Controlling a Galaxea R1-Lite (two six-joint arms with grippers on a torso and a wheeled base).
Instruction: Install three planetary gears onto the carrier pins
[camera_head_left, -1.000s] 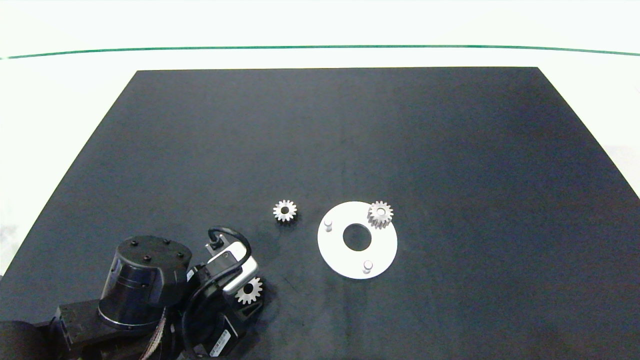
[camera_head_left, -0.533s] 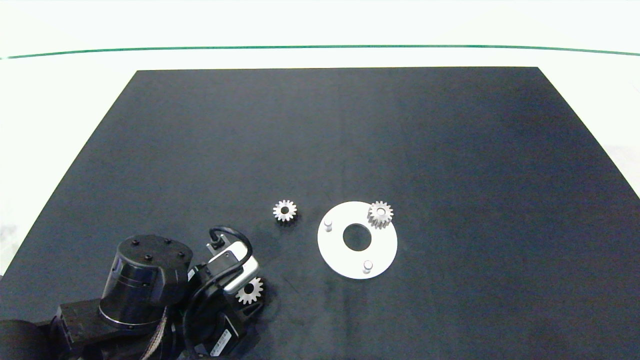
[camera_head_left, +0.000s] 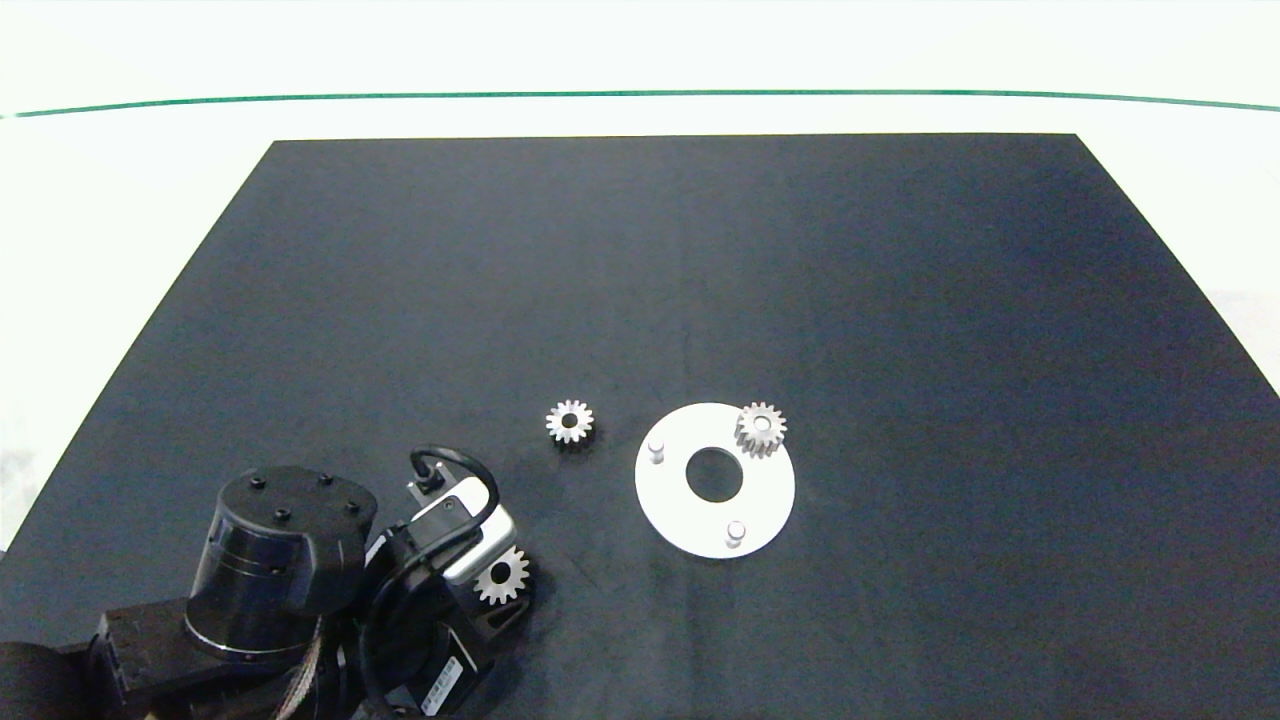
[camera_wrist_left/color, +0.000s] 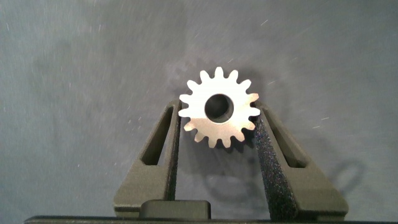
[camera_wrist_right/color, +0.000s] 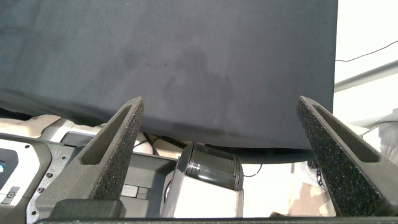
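Note:
My left gripper (camera_head_left: 499, 580) at the mat's near left is shut on one planetary gear (camera_wrist_left/color: 219, 107), a small silvery spur gear clamped between its fingertips (camera_wrist_left/color: 268, 134); its shadow lies on the mat below. A second gear (camera_head_left: 570, 421) lies flat on the mat, left of the white disc (camera_head_left: 676, 515). The third gear (camera_head_left: 760, 428) sits on the disc's far right pin. Two bare carrier pins stand on the disc, one at the left (camera_head_left: 656, 448) and one at the near side (camera_head_left: 736, 531). My right gripper (camera_wrist_right/color: 221, 124) is open and holds nothing; it is out of the head view.
The black mat (camera_head_left: 700, 260) covers most of the white table, with a green line (camera_head_left: 640, 95) across the table beyond it. The right wrist view shows the mat's edge and parts of the robot base (camera_wrist_right/color: 208, 174) below it.
My left arm has shifted slightly, and the gear in its gripper sits a touch higher in the head view. The disc and the other two gears have not moved.

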